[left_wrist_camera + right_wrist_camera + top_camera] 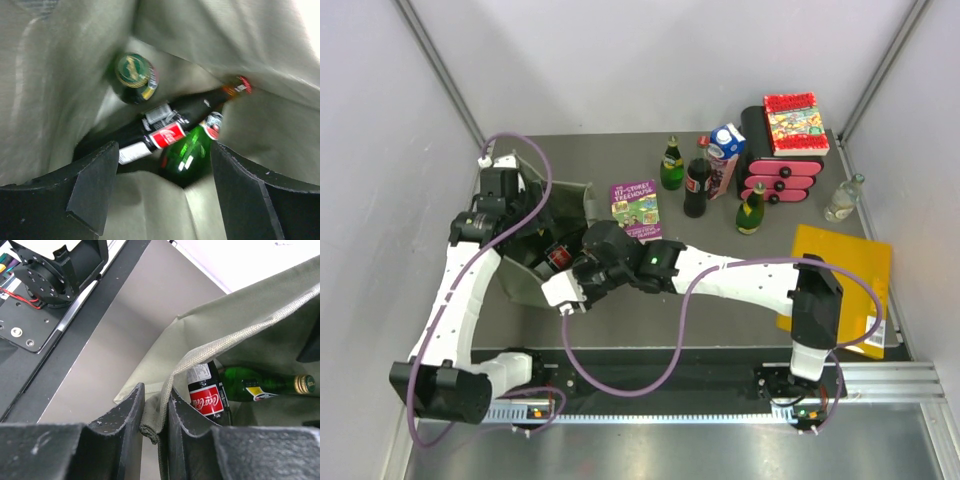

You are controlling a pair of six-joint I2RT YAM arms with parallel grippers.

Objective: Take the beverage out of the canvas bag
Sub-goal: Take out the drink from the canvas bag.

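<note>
The olive canvas bag [572, 200] lies open at the left of the table. Inside it, the left wrist view shows a cola bottle [165, 132], a green bottle [192, 152] beside it and another green bottle with a gold cap [134, 75]. My left gripper [165, 172] is open inside the bag's mouth, just short of the cola and green bottles and touching nothing. My right gripper [156, 415] is shut on the bag's rim and strap, holding the mouth open. The right wrist view also shows the cola bottle [206, 397] and a green bottle [260, 385].
A book [635, 208] lies right of the bag. To the right of it stand a green bottle [671, 165], a cola bottle [697, 180], a carton [723, 158], a champagne bottle [751, 210], a pink drawer box [782, 165] and a clear bottle [844, 198]. A yellow envelope [840, 285] lies at right.
</note>
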